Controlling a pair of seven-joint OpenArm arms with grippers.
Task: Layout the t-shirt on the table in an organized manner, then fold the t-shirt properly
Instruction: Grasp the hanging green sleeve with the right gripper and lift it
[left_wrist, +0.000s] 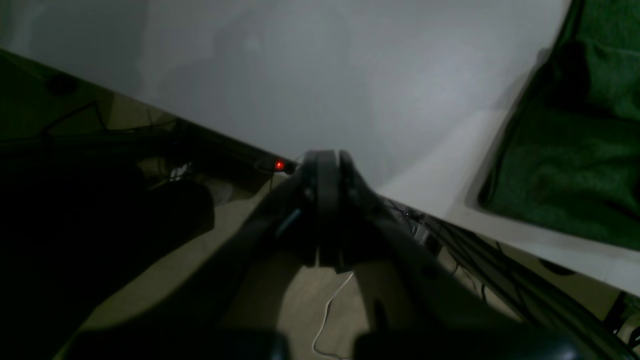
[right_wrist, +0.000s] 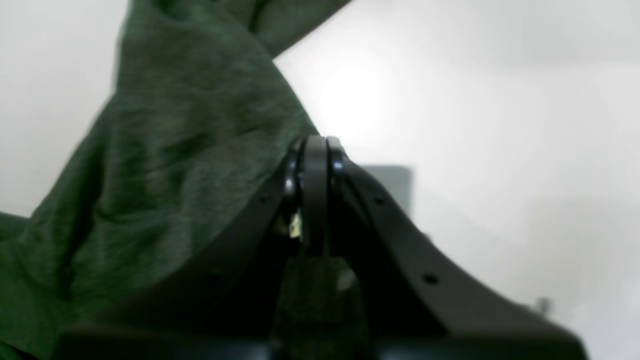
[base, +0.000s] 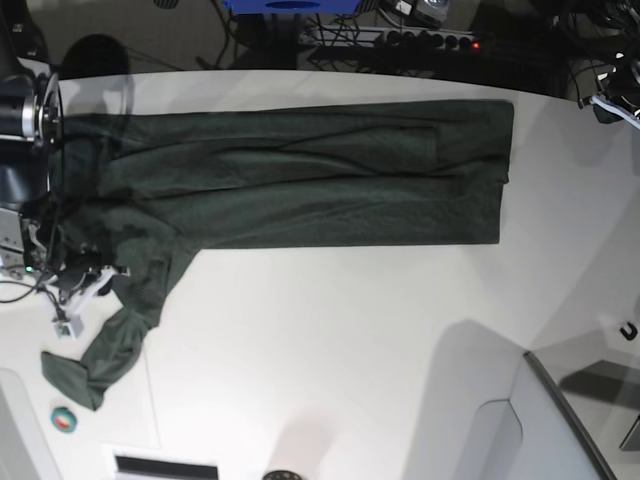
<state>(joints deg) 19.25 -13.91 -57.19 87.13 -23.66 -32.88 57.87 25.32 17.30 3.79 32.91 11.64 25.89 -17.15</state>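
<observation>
Item: t-shirt (base: 300, 190), dark green limp knit, light, spread across upper bench (base: 350, 350); my right jaws (right_wrist: 315, 150) pinch its sleeve at left frame, left jaws (left_wrist: 325, 162) shut empty; I'd grip hems.

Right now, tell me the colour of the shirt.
The shirt is plain dark green with no print, seen best in the base view.

The white table (base: 330, 340) fills most of the base view. On it the dark green t-shirt (base: 300, 185) lies spread across the upper half, one sleeve (base: 110, 340) trailing toward the lower left corner.
</observation>
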